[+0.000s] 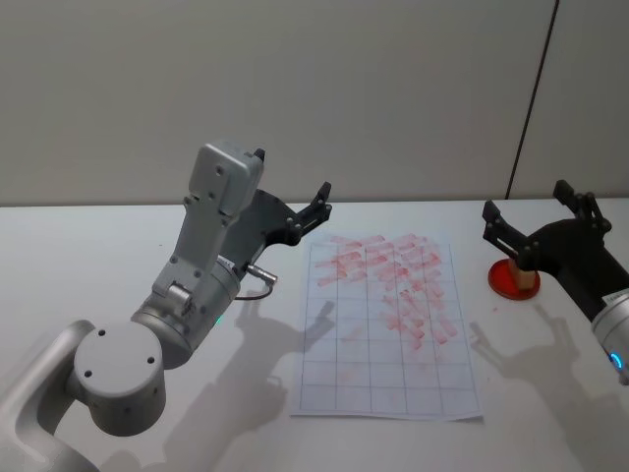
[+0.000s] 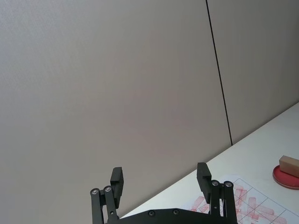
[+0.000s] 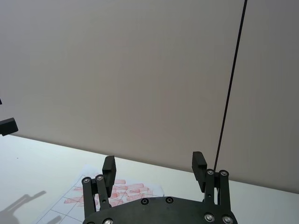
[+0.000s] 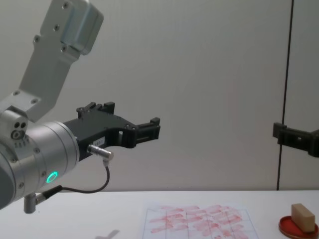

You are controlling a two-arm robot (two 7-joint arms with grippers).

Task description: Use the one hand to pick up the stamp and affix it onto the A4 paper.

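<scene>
While the left gripper (image 2: 160,173) hung spread and idle left of the A4 paper (image 1: 383,334), the stamp (image 4: 303,217) sat in the red dish (image 4: 294,227) right of it, below the spread right gripper (image 1: 526,202), whose off-centre descent could topple it.

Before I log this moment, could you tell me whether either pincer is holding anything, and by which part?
Nothing is held. The left pincer and right pincer both stand open in the air, and the stamp sits on the red dish.

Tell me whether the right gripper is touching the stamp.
Apart. The chest view shows the right gripper hanging well above the stamp, which sits on the red dish.
</scene>
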